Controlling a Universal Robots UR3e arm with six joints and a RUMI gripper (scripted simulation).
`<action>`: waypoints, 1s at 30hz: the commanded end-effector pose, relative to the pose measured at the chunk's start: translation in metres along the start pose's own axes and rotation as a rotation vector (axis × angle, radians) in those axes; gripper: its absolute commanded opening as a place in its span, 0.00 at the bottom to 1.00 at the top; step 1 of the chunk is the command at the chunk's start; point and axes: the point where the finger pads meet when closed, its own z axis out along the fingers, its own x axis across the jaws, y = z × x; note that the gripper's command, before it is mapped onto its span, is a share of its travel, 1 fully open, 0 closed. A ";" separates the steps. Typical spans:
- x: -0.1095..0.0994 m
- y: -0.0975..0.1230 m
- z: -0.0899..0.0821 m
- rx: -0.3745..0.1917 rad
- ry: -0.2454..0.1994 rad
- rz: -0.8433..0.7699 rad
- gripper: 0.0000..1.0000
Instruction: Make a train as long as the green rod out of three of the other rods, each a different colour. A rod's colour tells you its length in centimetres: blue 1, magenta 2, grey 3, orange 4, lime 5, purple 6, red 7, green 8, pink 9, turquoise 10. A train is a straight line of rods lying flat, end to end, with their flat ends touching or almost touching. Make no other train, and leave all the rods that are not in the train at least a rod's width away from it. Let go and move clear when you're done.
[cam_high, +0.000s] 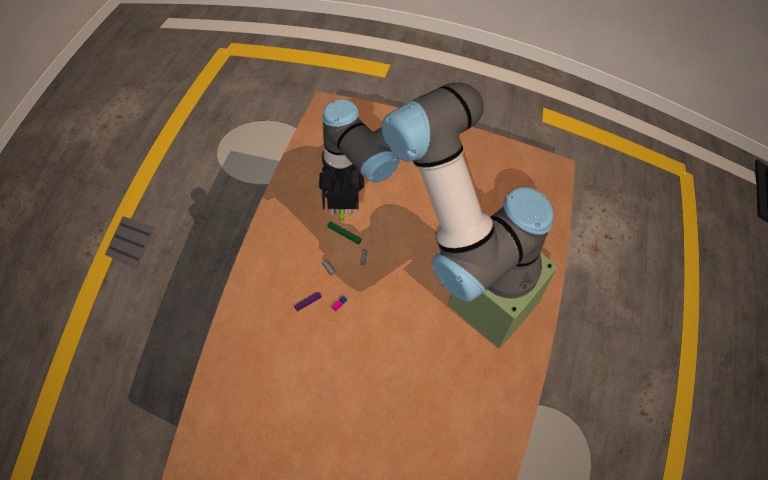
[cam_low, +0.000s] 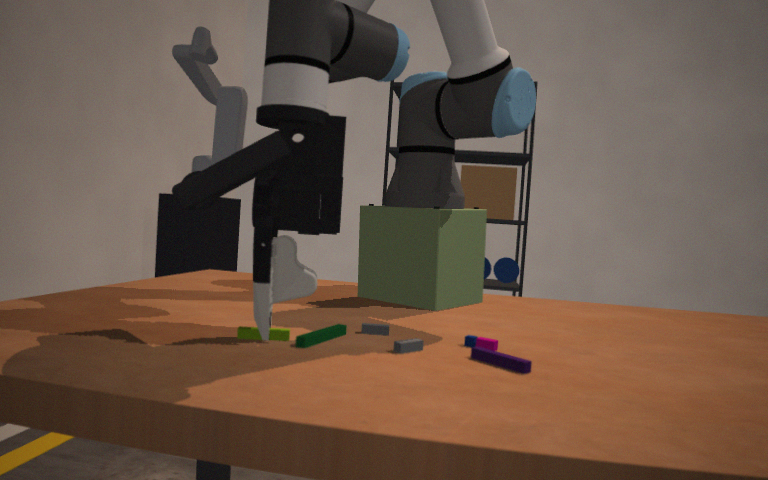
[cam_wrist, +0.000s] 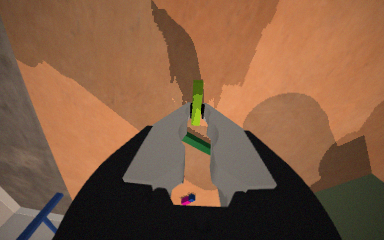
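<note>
My gripper (cam_low: 263, 333) is down at the table and shut on the lime rod (cam_low: 258, 333), which still lies flat; it also shows in the wrist view (cam_wrist: 197, 102) between my fingertips and in the top view (cam_high: 342, 214). The green rod (cam_high: 343, 232) lies just in front of it, also seen in the exterior view (cam_low: 320, 335) and in the wrist view (cam_wrist: 197, 142). The blue rod (cam_high: 343, 298) and the magenta rod (cam_high: 337, 305) lie end to end, touching. A purple rod (cam_high: 307, 301) lies to their left.
Two grey rods (cam_high: 329, 267) (cam_high: 363, 256) lie apart between the green rod and the blue-magenta pair. The arm's olive base block (cam_high: 501, 305) stands at the table's right side.
</note>
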 end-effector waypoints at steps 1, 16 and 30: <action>-0.001 -0.001 -0.002 0.002 -0.002 0.000 0.00; -0.001 -0.001 -0.034 0.002 -0.002 0.000 0.00; 0.000 -0.001 -0.091 0.002 -0.002 0.000 0.00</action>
